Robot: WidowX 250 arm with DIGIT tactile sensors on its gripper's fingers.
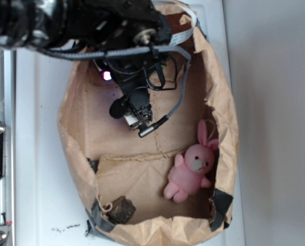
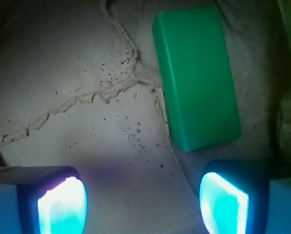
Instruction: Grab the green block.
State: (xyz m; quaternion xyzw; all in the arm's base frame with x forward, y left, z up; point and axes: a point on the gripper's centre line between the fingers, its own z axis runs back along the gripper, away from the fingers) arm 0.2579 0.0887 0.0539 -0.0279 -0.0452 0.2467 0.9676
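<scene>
While the fingers (image 2: 141,202) sit spread wide and empty, the green block (image 2: 196,78) lies flat on the brown paper (image 2: 62,63), ahead and offset toward the right finger (image 2: 223,202), not between them. Risk: descending here, that pad lands on the block's end or shoves it into the paper wall (image 2: 289,97). Needs recentring first.

i count: one green block (image 2: 196,78); one pink plush bunny (image 1: 191,170); one dark brown lumpy chunk (image 1: 121,209); one brown paper bag (image 1: 73,143); one white table (image 1: 40,154).
</scene>
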